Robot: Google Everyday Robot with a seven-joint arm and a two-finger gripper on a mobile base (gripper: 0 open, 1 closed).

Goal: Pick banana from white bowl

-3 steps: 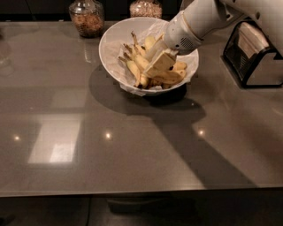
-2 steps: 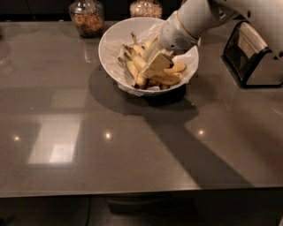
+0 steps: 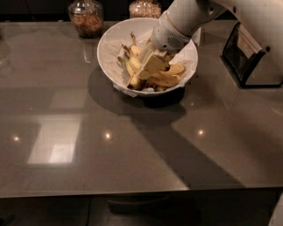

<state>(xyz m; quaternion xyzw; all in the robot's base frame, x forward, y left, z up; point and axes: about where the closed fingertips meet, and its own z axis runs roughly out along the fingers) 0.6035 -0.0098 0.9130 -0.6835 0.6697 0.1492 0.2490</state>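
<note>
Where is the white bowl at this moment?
In the camera view, the white bowl sits top centre on the table, near two glass jars; the gripper reaches among its bananas.

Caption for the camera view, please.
Gripper down in the white bowl, among the bananas, on a grey table.

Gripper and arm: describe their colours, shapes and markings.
The gripper, down in the white bowl among the bananas, ends in a flat pale tan wedge. Behind it is a white cylindrical wrist with small vent holes and a thin tan ring. The arm is smooth, rounded white; no cables show.
</note>
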